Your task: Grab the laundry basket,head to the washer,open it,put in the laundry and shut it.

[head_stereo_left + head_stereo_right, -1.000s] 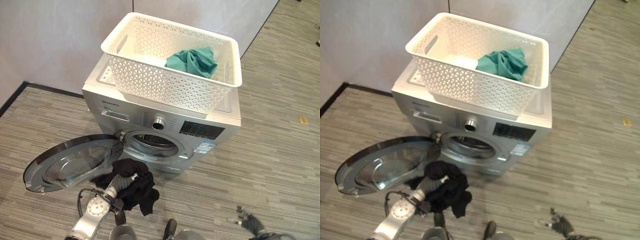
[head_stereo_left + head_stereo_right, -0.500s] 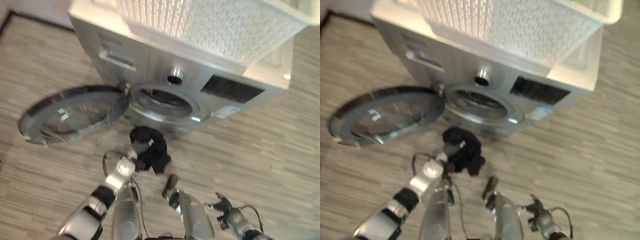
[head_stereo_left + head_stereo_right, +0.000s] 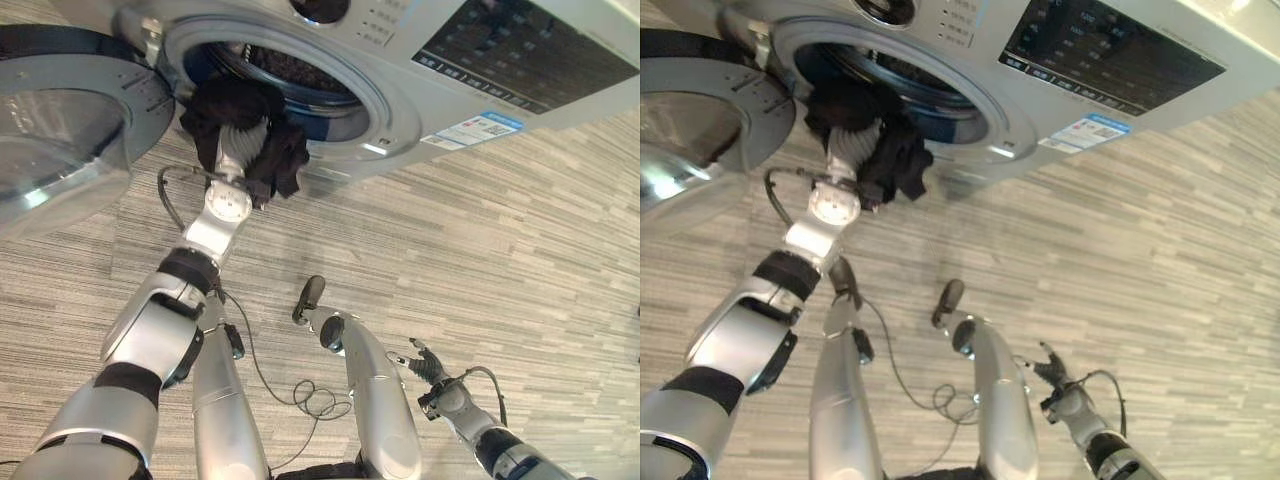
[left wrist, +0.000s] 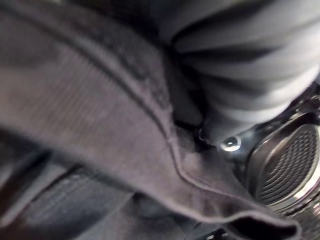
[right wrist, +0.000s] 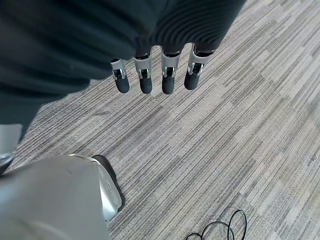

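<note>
A black garment is draped over my left hand and hangs at the lower left rim of the washer's round opening. The cloth covers the hand past its ribbed cover. In the left wrist view the dark cloth lies across the ribbed cover, with the perforated steel drum just beyond. The silver washer stands with its door swung wide to the left. My right hand hangs low at the right over the floor, open and holding nothing, its fingers straight.
The washer's dark control panel and a blue-and-white label sit right of the opening. Striped grey flooring stretches in front of the washer and to the right.
The camera has dropped and come much closer to the washer front. My left hand has carried the black garment down and across to the rim of the opening.
</note>
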Available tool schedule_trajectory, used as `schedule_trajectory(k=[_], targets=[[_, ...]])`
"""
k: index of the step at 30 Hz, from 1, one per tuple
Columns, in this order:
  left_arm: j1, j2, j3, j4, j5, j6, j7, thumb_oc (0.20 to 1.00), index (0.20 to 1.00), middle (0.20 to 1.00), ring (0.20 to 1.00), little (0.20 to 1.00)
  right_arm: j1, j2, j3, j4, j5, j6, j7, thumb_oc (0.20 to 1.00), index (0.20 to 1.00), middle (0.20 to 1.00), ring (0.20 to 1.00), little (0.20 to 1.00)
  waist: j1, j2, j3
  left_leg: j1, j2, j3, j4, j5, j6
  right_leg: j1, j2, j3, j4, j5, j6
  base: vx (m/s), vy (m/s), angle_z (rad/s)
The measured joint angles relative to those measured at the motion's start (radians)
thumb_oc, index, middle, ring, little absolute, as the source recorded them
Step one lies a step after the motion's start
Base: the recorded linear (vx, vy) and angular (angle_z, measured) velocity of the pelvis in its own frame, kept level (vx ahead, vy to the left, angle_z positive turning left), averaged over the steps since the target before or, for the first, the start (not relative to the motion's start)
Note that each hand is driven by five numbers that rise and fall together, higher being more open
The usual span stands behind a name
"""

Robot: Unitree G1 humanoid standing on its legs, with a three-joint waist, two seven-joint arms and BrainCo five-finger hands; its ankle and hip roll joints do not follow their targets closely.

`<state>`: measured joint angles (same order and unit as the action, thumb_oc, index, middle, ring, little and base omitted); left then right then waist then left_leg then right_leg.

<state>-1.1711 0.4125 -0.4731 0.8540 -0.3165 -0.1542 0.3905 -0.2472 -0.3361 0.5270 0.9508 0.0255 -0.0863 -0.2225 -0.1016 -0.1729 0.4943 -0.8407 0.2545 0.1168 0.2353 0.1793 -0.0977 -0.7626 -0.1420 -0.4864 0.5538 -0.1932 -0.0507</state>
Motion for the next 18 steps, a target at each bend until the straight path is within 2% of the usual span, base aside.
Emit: schedule_trajectory(k=[2, 6, 10, 14, 15, 16, 17, 18], targets=[[-0.101, 0.01, -0.013, 0.002, -0.018, -0.012, 0.002, 0.2, 0.2, 0.2, 0.2, 0.2, -0.012, -0.004, 0.004, -0.005, 0.0, -0.013, -0.008, 1.0, 1.0, 1.0, 1.0, 1.0, -0.007, -0.004, 0.0, -0.057, -0.001, -0.002, 0.005, 0.001, 0.001, -0.056, -0.002, -0.001, 0.008, 0.006, -0.001, 0.0, 0.0, 0.0], [-0.22, 0.06, -0.048, 0.082, -0.034, -0.016, 0.007, 0.2, 0.2, 0.2, 0.2, 0.2, -0.024, -0.002, 0.006, -0.035, 0.0, -0.021, -0.014, 1.0, 1.0, 1.0, 1.0, 1.0, -0.045, -0.016, 0.002, -0.09, -0.004, 0.007, 0.006, -0.002, 0.009, -0.09, -0.005, 0.009, -0.005, 0.016, 0.004, 0.01, 0.002, -0.05], [-0.334, 0.089, 0.01, 0.135, -0.222, -0.025, 0.006, 0.2, 0.2, 0.2, 0.2, 0.2, -0.024, -0.005, 0.003, -0.078, 0.006, -0.028, -0.014, 1.0, 1.0, 1.0, 1.0, 1.0, -0.07, -0.019, 0.002, -0.132, 0.001, 0.01, 0.006, -0.002, 0.01, -0.132, -0.001, 0.012, -0.02, 0.028, 0.005, 0.03, -0.012, -0.03], [-0.472, 0.089, 0.054, 0.23, -0.472, -0.056, 0.0, 0.2, 0.2, 0.2, 0.2, 0.2, -0.033, -0.018, -0.005, -0.12, 0.022, -0.026, -0.017, 1.0, 1.0, 1.0, 1.0, 1.0, -0.093, -0.027, -0.003, -0.156, 0.004, 0.034, 0.003, -0.003, 0.012, -0.169, 0.002, 0.033, -0.031, 0.041, 0.008, 0.03, 0.004, -0.1], [-0.548, 0.123, 0.053, 0.245, -0.522, -0.057, 0.0, 0.2, 0.2, 0.2, 0.2, 0.2, -0.047, -0.044, -0.01, -0.166, 0.022, -0.025, -0.018, 1.0, 1.0, 1.0, 1.0, 1.0, -0.113, -0.029, -0.003, -0.171, 0.005, 0.042, 0.003, -0.003, 0.012, -0.189, 0.005, 0.044, -0.043, 0.057, 0.009, 0.04, 0.018, -0.31], [-0.627, 0.151, 0.035, 0.267, -0.571, -0.086, -0.005, 0.2, 0.2, 0.2, 0.2, 0.2, -0.067, -0.075, -0.049, -0.213, 0.022, -0.028, -0.035, 1.0, 1.0, 1.0, 1.0, 1.0, -0.132, -0.029, -0.002, -0.188, 0.005, 0.055, 0.004, -0.003, 0.013, -0.213, 0.007, 0.062, -0.056, 0.077, 0.015, 0.04, -0.003, -0.32], [-0.636, 0.15, 0.037, 0.266, -0.593, -0.101, 0.001, 0.2, 0.2, 0.2, 0.2, 0.2, -0.075, -0.104, -0.063, -0.26, 0.026, -0.016, -0.048, 1.0, 1.0, 1.0, 1.0, 1.0, -0.135, -0.031, -0.001, -0.19, 0.006, 0.059, 0.004, -0.003, 0.013, -0.22, 0.01, 0.07, -0.066, 0.087, 0.014, 0.05, -0.008, -0.33], [-0.677, 0.148, 0.027, 0.245, -0.648, -0.105, 0.021, 0.2, 0.2, 0.2, 0.2, 0.2, -0.058, -0.16, -0.094, -0.401, 0.03, -0.019, -0.049, 1.0, 1.0, 1.0, 1.0, 1.0, -0.138, -0.035, 0.0, -0.208, 0.012, 0.059, 0.004, -0.002, 0.014, -0.232, 0.024, 0.077, -0.089, 0.108, 0.014, 0.04, -0.028, -0.22]])
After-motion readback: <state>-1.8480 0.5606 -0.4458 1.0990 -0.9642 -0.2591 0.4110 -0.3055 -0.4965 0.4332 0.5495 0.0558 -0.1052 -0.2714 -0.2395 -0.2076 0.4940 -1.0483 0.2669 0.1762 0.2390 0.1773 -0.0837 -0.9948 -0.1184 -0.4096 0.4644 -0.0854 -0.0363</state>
